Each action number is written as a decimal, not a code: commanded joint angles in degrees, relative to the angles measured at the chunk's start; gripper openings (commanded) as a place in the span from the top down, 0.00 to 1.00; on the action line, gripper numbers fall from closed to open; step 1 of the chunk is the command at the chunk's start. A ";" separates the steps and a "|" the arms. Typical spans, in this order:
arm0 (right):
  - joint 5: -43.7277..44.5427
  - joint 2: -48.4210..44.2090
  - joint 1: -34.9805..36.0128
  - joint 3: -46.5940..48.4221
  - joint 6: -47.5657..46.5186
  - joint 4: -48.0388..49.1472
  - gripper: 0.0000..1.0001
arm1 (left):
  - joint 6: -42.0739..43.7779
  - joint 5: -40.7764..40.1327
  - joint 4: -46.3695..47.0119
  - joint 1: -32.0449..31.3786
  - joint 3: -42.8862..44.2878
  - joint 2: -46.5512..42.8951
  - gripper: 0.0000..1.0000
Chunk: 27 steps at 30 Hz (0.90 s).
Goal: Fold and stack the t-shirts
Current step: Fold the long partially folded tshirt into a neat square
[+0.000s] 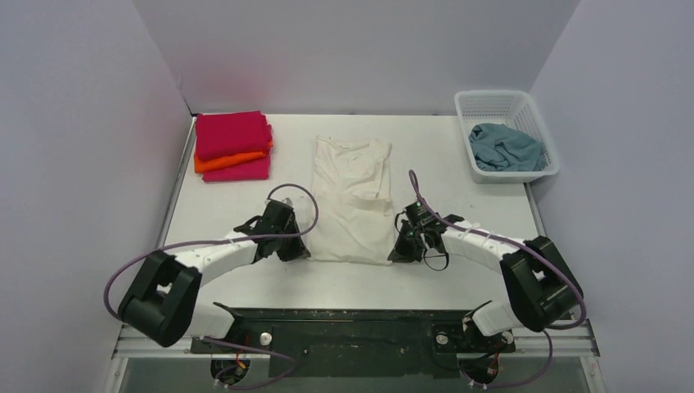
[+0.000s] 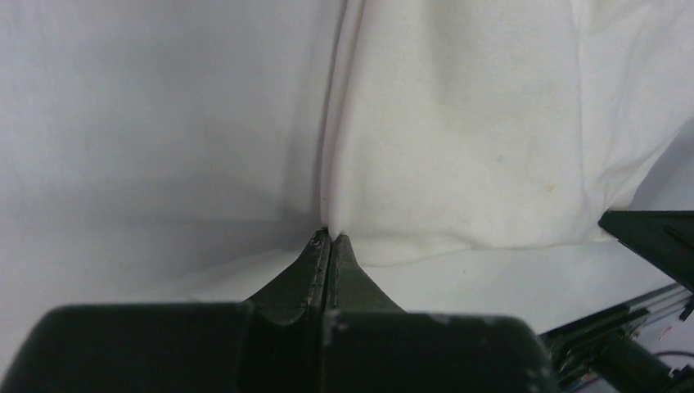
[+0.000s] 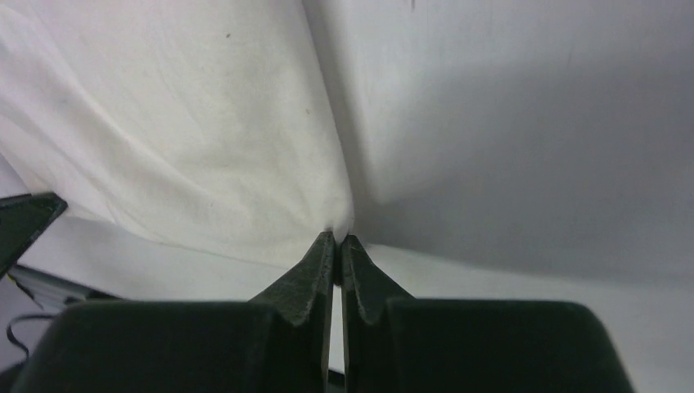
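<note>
walls: plain pale lavender-white panels [image 1: 352, 49] at back, left, right | worktop [image 1: 442, 147]: white, matte, boxed in by the panels | near edge: black plate [image 1: 352, 323] across the front | light: even, soft, faint shadows

Cream t-shirt [image 1: 352, 201] mid-table [image 1: 446, 160]. Left of it: bare lane, passable; folded stack [image 1: 232, 146] blocks far-left corner. Right of it: bare lane; basket [image 1: 491, 95] fills far-right corner. Its near corners: left gripper [image 1: 303, 252], right gripper [image 1: 398, 250] crowd hem. Walls [image 1: 352, 49] close three sides.

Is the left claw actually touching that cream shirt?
Touching. The left wrist view shows the left gripper shut on the cream t-shirt, a fold of its edge caught between the fingertips.
</note>
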 commanded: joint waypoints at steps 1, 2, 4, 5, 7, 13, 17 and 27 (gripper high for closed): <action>-9.21 -9.76 2.84 -4.60 -2.76 -13.20 1.00 | -2.44 -0.62 -9.36 -4.35 -4.73 -11.82 1.00; -10.20 -11.16 3.69 -5.44 -3.21 -14.66 1.00 | -2.92 -1.03 -11.03 -5.08 -5.11 -16.05 1.00; -10.84 -16.02 4.87 -6.43 -3.55 -20.98 1.00 | -5.01 -2.05 -15.91 -7.86 -6.06 -22.94 1.00; -11.11 -19.91 5.26 -6.69 -3.54 -22.15 1.00 | -5.78 -3.03 -19.35 -8.72 -6.18 -27.44 1.00; -12.29 -25.56 6.34 -6.93 -2.77 -25.51 1.00 | -8.28 -3.99 -23.51 -11.17 -5.86 -34.01 1.00; -18.66 -36.21 7.83 -1.93 -3.12 -32.02 1.00 | -12.96 -5.28 -27.38 -15.41 -3.39 -49.62 1.00; -20.67 -36.88 7.41 2.43 -4.81 -33.78 1.00 | -10.44 -5.97 -27.51 -15.46 0.62 -51.92 1.00; -23.86 -30.00 -6.19 10.58 -12.61 -34.95 1.00 | -3.92 -15.38 -13.33 -15.25 6.92 -44.35 1.00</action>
